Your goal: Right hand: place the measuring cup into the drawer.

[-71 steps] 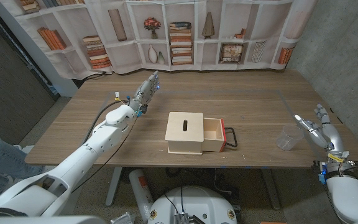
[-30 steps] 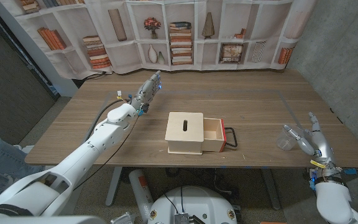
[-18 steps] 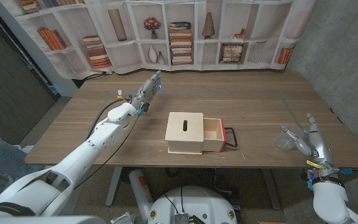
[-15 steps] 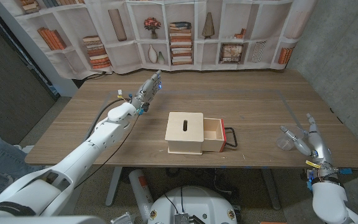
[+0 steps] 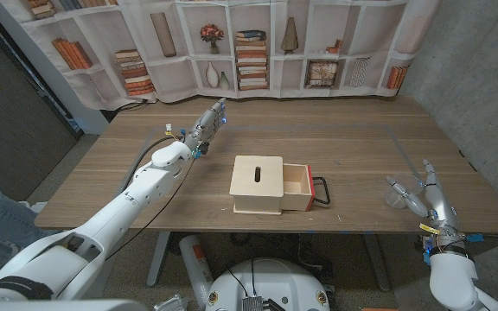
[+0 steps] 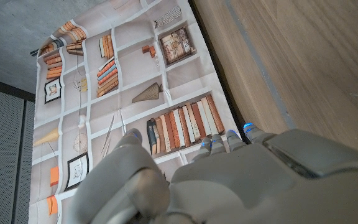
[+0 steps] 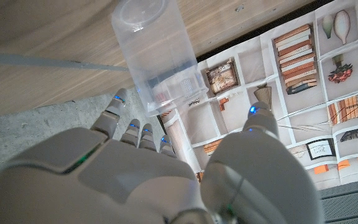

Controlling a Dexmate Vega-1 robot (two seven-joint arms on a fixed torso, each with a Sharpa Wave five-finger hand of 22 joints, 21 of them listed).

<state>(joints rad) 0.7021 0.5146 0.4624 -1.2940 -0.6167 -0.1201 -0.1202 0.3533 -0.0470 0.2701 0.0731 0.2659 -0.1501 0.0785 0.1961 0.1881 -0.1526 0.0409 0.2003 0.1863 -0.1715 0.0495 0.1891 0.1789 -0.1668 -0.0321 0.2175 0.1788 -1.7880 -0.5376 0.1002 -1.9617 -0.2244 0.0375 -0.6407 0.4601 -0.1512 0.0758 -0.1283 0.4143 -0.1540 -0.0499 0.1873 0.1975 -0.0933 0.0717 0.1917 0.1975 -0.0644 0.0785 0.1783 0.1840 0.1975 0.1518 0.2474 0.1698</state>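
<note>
At the table's right end, my right hand (image 5: 424, 193) sits fingers spread, empty, just beside the measuring cup (image 5: 398, 193). It's clear plastic, upright, with faint printed markings. My left hand (image 5: 206, 122) is extended, holding nothing.

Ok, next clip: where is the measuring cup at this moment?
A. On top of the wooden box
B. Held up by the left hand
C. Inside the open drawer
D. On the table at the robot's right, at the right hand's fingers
D: the clear measuring cup stands on the table by the right hand, whose fingers are spread; the open drawer shows no cup.
</note>
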